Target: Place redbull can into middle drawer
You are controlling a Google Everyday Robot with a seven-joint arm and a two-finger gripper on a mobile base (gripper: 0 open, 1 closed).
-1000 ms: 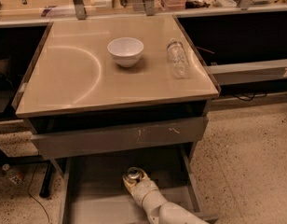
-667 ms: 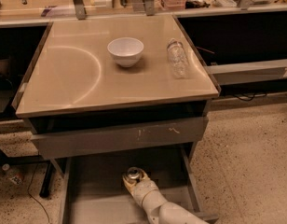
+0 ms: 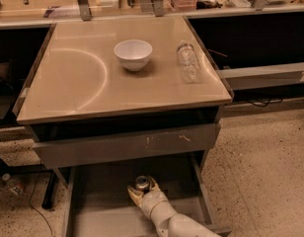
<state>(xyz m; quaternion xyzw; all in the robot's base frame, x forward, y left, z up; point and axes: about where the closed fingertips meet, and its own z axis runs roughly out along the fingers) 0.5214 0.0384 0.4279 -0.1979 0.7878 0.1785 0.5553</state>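
Note:
The middle drawer [image 3: 100, 209] stands pulled out under the table, a shallow grey tray with low side walls. Upright inside it is the redbull can [image 3: 141, 182], its silvery pull-tab top facing up. My gripper [image 3: 142, 188] reaches in from the bottom of the view on a pale arm. Its light fingers [image 3: 134, 196] sit on either side of the can, opening around it. The can's lower body is hidden by the fingers.
On the tan tabletop [image 3: 83, 78] are a white bowl [image 3: 133, 54] and a clear plastic bottle [image 3: 187, 61] lying on its side. A grey drawer front [image 3: 127, 144] with pale scratches hangs above the open drawer. Speckled floor lies to the right, cables at left.

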